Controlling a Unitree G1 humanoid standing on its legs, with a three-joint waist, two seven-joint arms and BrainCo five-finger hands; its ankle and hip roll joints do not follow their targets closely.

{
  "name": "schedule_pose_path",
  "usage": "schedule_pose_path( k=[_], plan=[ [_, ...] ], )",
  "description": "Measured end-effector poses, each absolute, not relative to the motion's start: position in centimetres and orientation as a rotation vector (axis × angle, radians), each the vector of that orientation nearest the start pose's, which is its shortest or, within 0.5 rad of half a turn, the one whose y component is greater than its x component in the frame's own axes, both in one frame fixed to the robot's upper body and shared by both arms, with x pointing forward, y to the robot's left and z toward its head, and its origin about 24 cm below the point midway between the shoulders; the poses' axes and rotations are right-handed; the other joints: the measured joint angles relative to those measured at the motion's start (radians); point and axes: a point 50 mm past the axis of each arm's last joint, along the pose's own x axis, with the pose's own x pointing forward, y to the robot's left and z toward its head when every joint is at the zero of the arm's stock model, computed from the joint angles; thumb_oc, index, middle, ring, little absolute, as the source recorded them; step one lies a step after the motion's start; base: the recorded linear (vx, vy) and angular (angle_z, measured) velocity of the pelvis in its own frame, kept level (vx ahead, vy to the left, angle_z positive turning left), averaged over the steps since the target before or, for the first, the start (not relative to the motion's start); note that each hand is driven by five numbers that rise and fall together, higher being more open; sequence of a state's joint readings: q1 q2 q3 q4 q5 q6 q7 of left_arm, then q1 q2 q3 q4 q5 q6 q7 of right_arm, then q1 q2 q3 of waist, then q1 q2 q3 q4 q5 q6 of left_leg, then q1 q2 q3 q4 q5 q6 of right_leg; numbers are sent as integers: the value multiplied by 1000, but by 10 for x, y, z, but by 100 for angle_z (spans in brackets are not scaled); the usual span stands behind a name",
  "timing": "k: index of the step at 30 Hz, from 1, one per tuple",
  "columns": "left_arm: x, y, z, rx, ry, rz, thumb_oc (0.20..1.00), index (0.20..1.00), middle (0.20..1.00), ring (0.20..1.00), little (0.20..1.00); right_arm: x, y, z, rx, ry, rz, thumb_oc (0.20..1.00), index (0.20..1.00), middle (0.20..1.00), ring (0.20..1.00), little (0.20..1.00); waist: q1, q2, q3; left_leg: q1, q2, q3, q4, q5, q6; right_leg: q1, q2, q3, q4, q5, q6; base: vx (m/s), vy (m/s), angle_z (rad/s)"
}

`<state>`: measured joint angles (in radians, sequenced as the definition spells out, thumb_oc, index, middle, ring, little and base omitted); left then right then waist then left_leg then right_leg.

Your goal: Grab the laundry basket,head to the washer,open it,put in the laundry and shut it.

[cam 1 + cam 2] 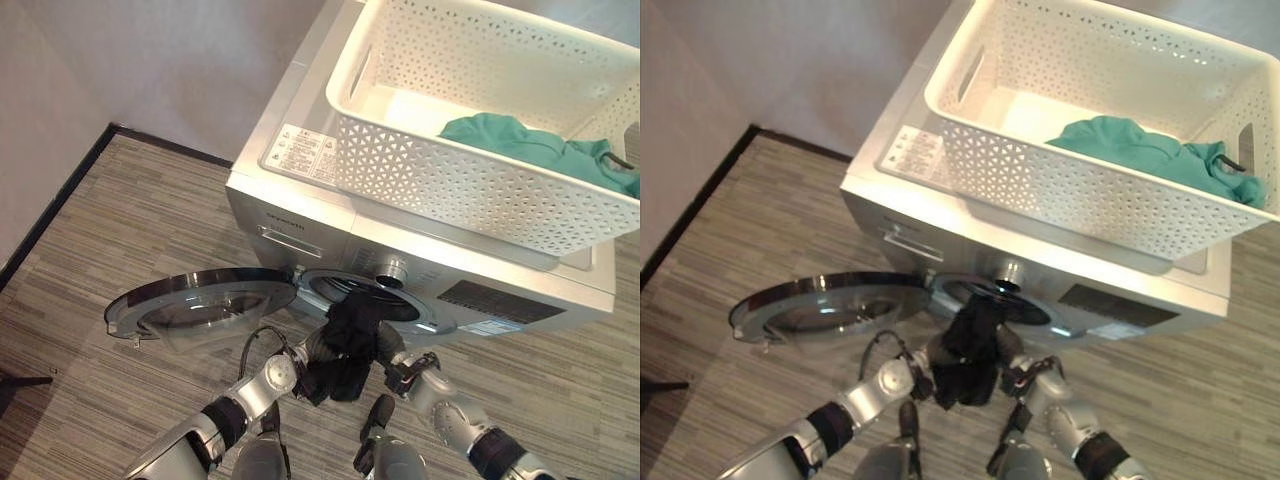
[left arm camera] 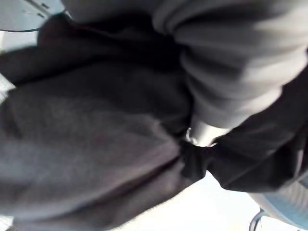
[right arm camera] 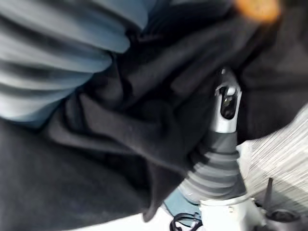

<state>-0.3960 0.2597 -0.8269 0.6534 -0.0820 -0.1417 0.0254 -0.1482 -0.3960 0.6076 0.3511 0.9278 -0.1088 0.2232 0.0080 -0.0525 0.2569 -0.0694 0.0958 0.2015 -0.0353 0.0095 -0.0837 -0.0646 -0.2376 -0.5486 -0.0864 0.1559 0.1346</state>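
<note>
The silver front-loading washer stands with its round door swung wide to the left. At the drum opening my left hand is closing and my right hand opening on a bunched black garment. Its top reaches into the opening and its lower part hangs down in front. My left hand grips it from the left and my right hand is letting go on the right. In the wrist views a silver finger and the thumb press into folds of the black cloth. On the washer sits the white perforated laundry basket with a teal garment inside.
The washer stands in a corner against pale walls with a dark skirting strip. Striped grey-brown flooring lies open to the left of the open door and in front of the machine.
</note>
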Motion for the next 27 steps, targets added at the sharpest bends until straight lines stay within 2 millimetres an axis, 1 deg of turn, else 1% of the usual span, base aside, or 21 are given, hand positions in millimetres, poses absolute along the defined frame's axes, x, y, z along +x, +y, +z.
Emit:
schedule_pose_path(
  k=[5,7,8,10,11,12,13,15,16,17,18,19,20,21,23,24,25,26,27],
  plan=[
    [263,75,-40,433,274,-596,200,200,200,200,200,229,-130,-24,438,356,497,1000,1000,1000,1000,1000,-9,-10,1,0,0,1,0,0,0,0,0,0,0,0,0,0,0,0],
    [264,79,-40,381,289,-560,200,200,200,200,200,217,-143,-35,439,393,460,1000,1000,1000,1000,1000,-12,-14,2,1,0,1,-1,0,0,-1,0,1,0,0,0,0,0,0],
    [266,83,-40,368,292,-543,200,200,200,200,200,205,-154,-45,431,436,418,1000,1000,1000,1000,1000,-19,-19,4,1,0,1,-2,0,0,-1,0,1,0,0,0,0,0,0],
    [269,88,-38,338,295,-512,200,200,200,200,200,187,-173,-60,424,501,347,1000,1000,1000,1000,1000,-25,-27,8,1,0,2,-1,0,0,-1,0,1,0,0,0,0,0,0],
    [272,96,-36,332,296,-483,200,200,200,200,200,169,-193,-76,428,569,253,1000,1000,1000,1000,1000,-28,-33,11,3,0,4,-2,0,0,-1,0,4,0,0,0,-4,-18,-4],
    [273,100,-36,331,297,-471,200,200,200,200,200,158,-205,-84,424,611,198,1000,1000,1000,1000,1000,-29,-36,13,3,0,5,-3,0,0,-1,0,6,0,0,0,0,-23,-6],
    [273,105,-37,320,305,-459,200,200,200,200,200,141,-221,-93,392,673,145,1000,1000,1000,1000,1000,-34,-41,15,5,1,8,-4,0,0,-1,1,9,0,0,0,-1,-25,-15],
    [269,127,-42,301,341,-397,200,200,200,200,200,108,-246,-112,348,802,35,1000,1000,1000,1000,1000,-59,-55,22,16,6,21,-7,0,0,-1,5,22,0,0,0,3,-33,-15],
    [265,133,-46,291,358,-381,200,200,200,200,200,84,-263,-123,328,897,-51,1000,1000,1000,1000,1000,-67,-55,22,17,6,21,-7,0,0,-1,7,23,0,0,0,9,-40,-4],
    [263,135,-47,283,368,-379,200,200,200,200,200,72,-270,-128,326,940,-102,1000,1000,1000,1000,1000,-68,-55,22,17,7,22,-7,0,0,-1,8,23,0,0,0,-5,-59,0],
    [261,139,-50,264,384,-377,200,200,200,200,200,43,-285,-138,340,1029,-248,1000,1000,1000,1000,1000,-69,-55,22,15,9,21,-7,0,0,0,9,23,0,-1,0,-9,-40,-1],
    [260,140,-50,258,386,-374,200,200,200,200,200,32,-291,-142,345,1075,-334,1000,1000,1000,1000,1000,-67,-56,21,13,9,22,-7,0,0,0,10,24,0,-2,0,-63,-55,0],
    [261,140,-48,251,381,-375,200,200,200,200,200,10,-300,-145,308,1180,-425,1000,1000,1000,1000,1000,-70,-55,22,10,9,20,-10,0,0,-3,10,25,0,-5,3,-51,-25,0],
    [261,140,-47,243,374,-372,200,200,200,200,200,2,-302,-146,275,1227,-435,1000,1000,1000,1000,1000,-70,-53,22,2,10,18,-6,1,-1,-7,11,25,0,-5,3,-129,-46,6],
    [265,137,-43,238,359,-378,200,200,200,200,200,0,-303,-147,238,1264,-438,1000,1000,1000,1000,1000,-74,-53,22,-8,12,13,-3,2,-1,-14,13,23,0,-6,3,-138,-33,8],
    [271,130,-37,229,332,-390,200,200,200,200,200,11,-302,-147,190,1261,-405,1000,1000,1000,1000,1000,-74,-45,22,-43,16,3,10,5,-1,-46,13,21,19,-15,-5,-192,-52,9],
    [275,123,-33,215,316,-402,200,200,200,200,200,27,-300,-147,154,1245,-366,1000,1000,1000,1000,1000,-71,-41,25,-78,20,0,33,5,0,-81,9,23,49,-24,-12,-192,-52,11],
    [282,118,-26,198,291,-406,200,200,200,200,200,37,-298,-148,126,1243,-335,1000,1000,1000,1000,1000,-69,-37,30,-116,23,-1,55,5,1,-120,4,27,82,-34,-17,-116,-45,14],
    [296,110,-11,197,242,-418,200,200,200,200,200,64,-296,-146,74,1207,-279,1000,1000,1000,1000,1000,-63,-27,43,-184,31,-12,96,3,3,-187,-2,28,128,-51,-25,-119,-47,17]
  ],
)
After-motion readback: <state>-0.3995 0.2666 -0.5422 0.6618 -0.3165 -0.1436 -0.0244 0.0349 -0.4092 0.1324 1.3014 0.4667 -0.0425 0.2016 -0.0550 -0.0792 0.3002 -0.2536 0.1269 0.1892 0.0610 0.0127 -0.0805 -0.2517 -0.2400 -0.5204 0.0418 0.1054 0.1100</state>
